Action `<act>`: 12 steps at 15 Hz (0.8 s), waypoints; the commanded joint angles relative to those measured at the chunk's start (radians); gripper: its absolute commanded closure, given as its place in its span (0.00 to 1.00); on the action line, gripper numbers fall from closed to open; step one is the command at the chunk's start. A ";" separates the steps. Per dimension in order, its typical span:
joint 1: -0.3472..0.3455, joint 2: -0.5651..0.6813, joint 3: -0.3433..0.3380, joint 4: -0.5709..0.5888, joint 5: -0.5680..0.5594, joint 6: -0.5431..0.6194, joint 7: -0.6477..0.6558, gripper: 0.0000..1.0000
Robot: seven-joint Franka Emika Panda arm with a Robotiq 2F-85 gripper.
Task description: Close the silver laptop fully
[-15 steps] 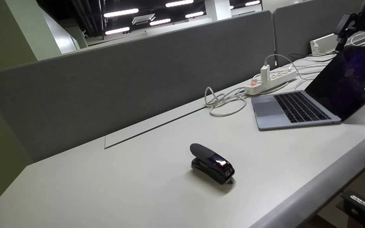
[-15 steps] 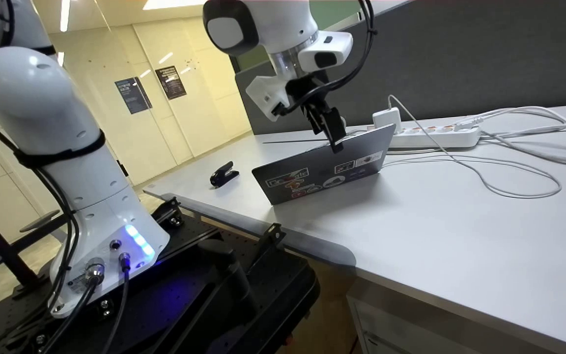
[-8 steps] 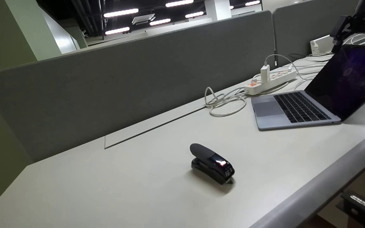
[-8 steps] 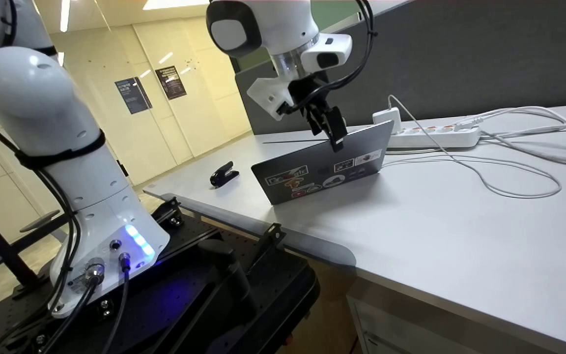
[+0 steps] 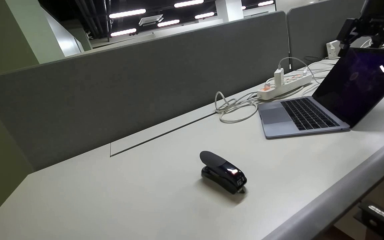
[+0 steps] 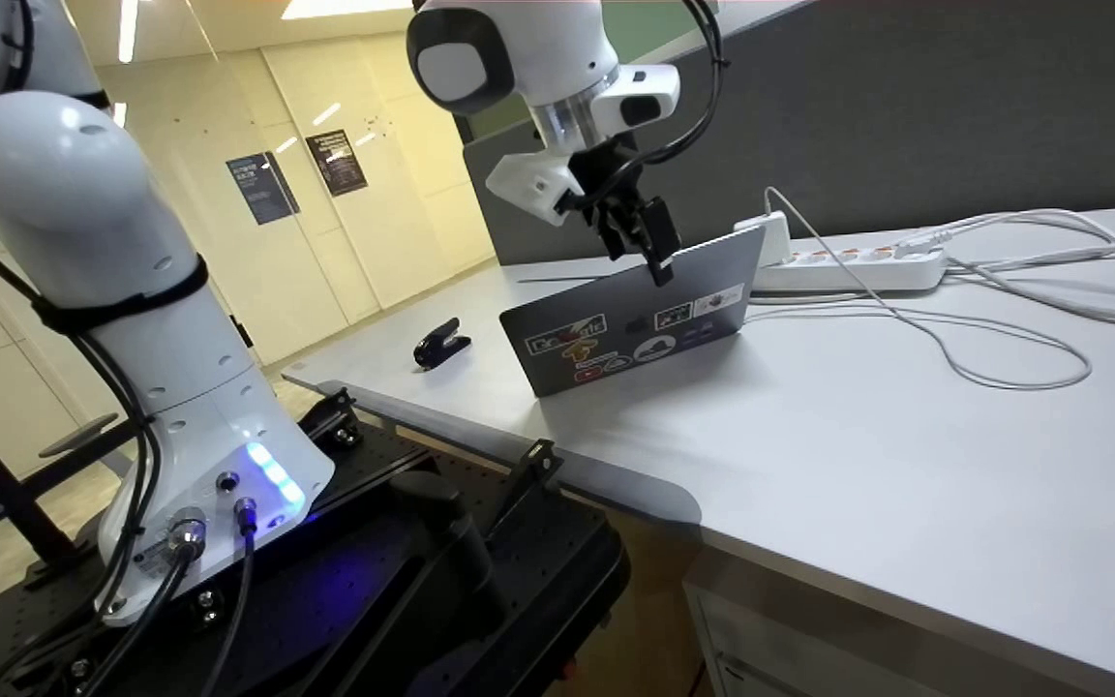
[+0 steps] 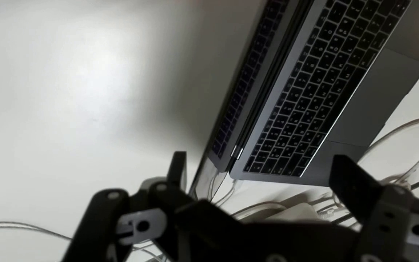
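The silver laptop [image 5: 312, 115] stands open on the desk, its dark screen tilted back. Its stickered lid outside faces the camera in an exterior view [image 6: 630, 334]. In the wrist view the laptop [image 7: 304, 109] shows its keyboard and a narrow slice of screen. My gripper [image 7: 259, 162] is open, with the lid's edge running between its fingers, close to the left finger. In both exterior views the gripper [image 5: 358, 48] [image 6: 643, 263] is at the lid's top edge, one finger on the stickered outer side and seeming to touch it. The other finger is on the screen side.
A black stapler-like object [image 5: 223, 171] lies on the desk in front of the laptop. A white power strip [image 5: 285, 86] and loose cables [image 5: 235, 108] lie beside the laptop, along the grey partition [image 5: 145, 93]. The desk's front edge [image 5: 345, 196] runs along the near side.
My gripper has moved towards the stapler side, and the lid has tilted slightly more upright. The whole laptop has slid a little the same way across the desk. The gripper stays open.
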 commanded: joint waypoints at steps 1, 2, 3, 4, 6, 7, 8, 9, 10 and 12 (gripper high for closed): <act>0.036 -0.033 0.039 -0.008 0.026 0.030 0.005 0.00; 0.043 -0.037 0.047 -0.008 0.027 0.038 0.008 0.00; 0.050 -0.043 0.057 -0.008 0.030 0.049 0.009 0.00; 0.056 -0.050 0.065 -0.007 0.033 0.053 0.012 0.00; 0.071 -0.058 0.084 -0.004 0.045 0.063 0.015 0.00; 0.078 -0.058 0.093 -0.001 0.049 0.068 0.018 0.00; 0.084 -0.054 0.102 0.004 0.050 0.073 0.023 0.00; 0.091 -0.047 0.111 0.011 0.056 0.080 0.027 0.00; 0.098 -0.037 0.120 0.019 0.063 0.085 0.033 0.00; 0.109 -0.022 0.136 0.033 0.075 0.093 0.039 0.00</act>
